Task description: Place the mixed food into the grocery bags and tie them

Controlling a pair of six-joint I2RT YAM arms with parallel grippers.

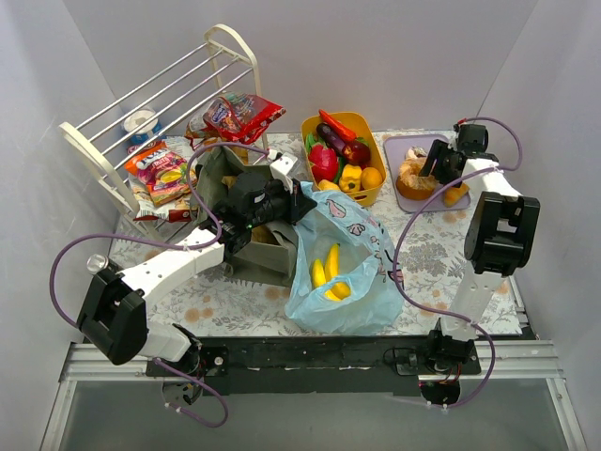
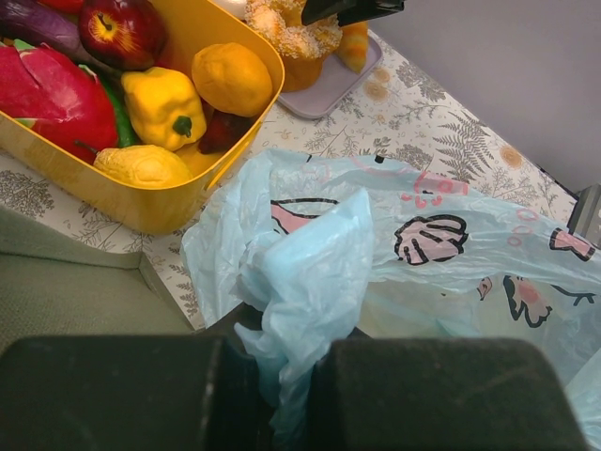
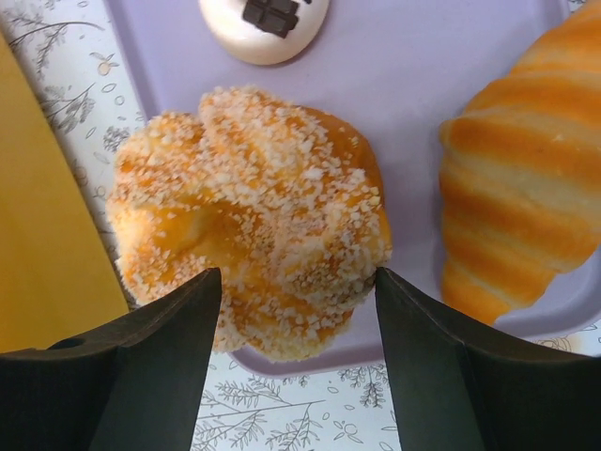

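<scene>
My left gripper [image 1: 277,205] is partly covering the mouth of the olive tote [image 1: 255,261], so I am seeing only part of what is lying inside. At my left wrist, a bunch of the blue bag [image 2: 310,272] is running out of sight between my blurred fingers [image 2: 113,395]. At my right wrist, the croissant [image 3: 521,178] is running off the right edge and the chocolate-topped white bun [image 3: 263,23] off the top.

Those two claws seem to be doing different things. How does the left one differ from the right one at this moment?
The left gripper is shut, pinching a fold of the light-blue bag; the right gripper stands open. The left gripper works beside the yellow tub; the right gripper straddles a crumb-coated bun on the purple tray, and whether it touches the bun is unclear. Both have dark two-finger jaws.
</scene>
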